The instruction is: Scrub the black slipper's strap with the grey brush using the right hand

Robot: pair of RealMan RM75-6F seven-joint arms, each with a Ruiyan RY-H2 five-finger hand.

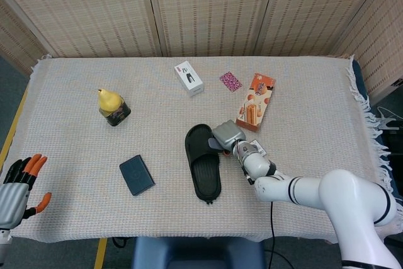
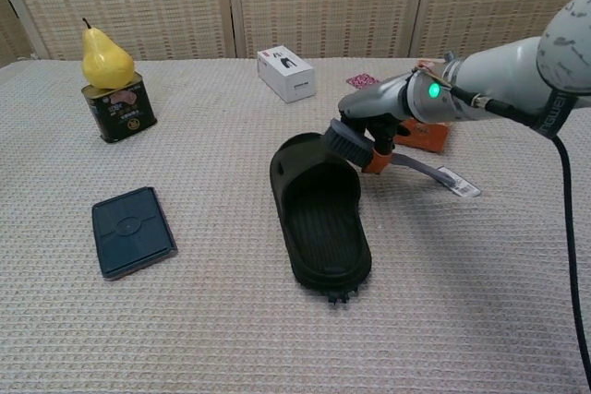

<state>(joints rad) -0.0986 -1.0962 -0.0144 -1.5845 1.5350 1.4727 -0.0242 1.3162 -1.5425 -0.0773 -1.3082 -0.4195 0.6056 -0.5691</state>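
The right hand (image 2: 379,110) grips the grey brush (image 2: 349,143), with the brush head against the right edge of the strap of the black slipper (image 2: 319,209). The brush handle extends rightward, low over the tabletop (image 2: 231,339). The slipper lies near the tabletop centre. The left hand (image 1: 16,187) is released, fingers apart, beside the tabletop's near left corner.
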